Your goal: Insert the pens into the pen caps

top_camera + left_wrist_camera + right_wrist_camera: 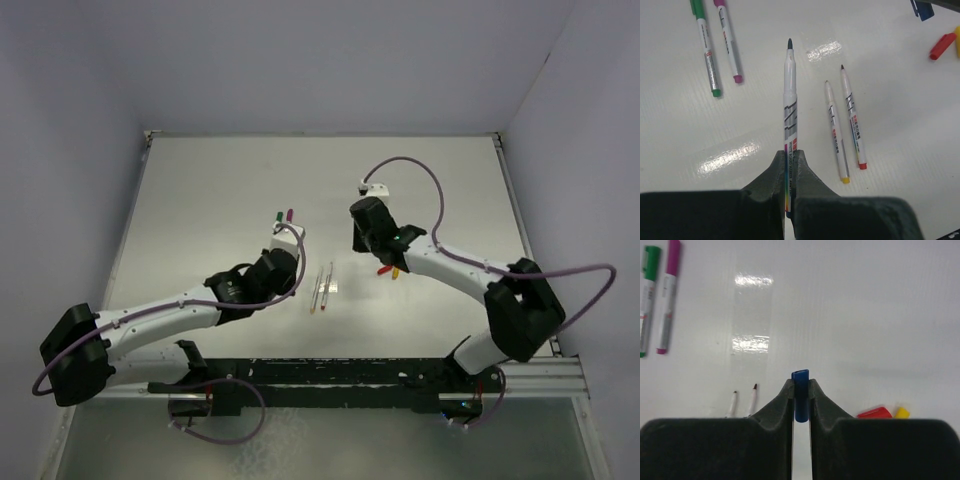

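My left gripper (789, 157) is shut on a silvery-white pen (789, 100) whose bare dark tip points away from me, above the table. My right gripper (800, 386) is shut on the blue cap (800, 395), which stands upright between the fingers. The cap also shows at the top right of the left wrist view (922, 9). Two uncapped pens, one with a yellow end (836, 132) and one with a red end (852, 117), lie side by side on the table. The red cap (941, 46) and the yellow cap (957, 37) lie near my right gripper (362, 240).
A green-capped pen (706, 50) and a purple-capped pen (727, 40) lie side by side beyond my left gripper (285, 262). The white table (200, 220) is walled at the back and on both sides.
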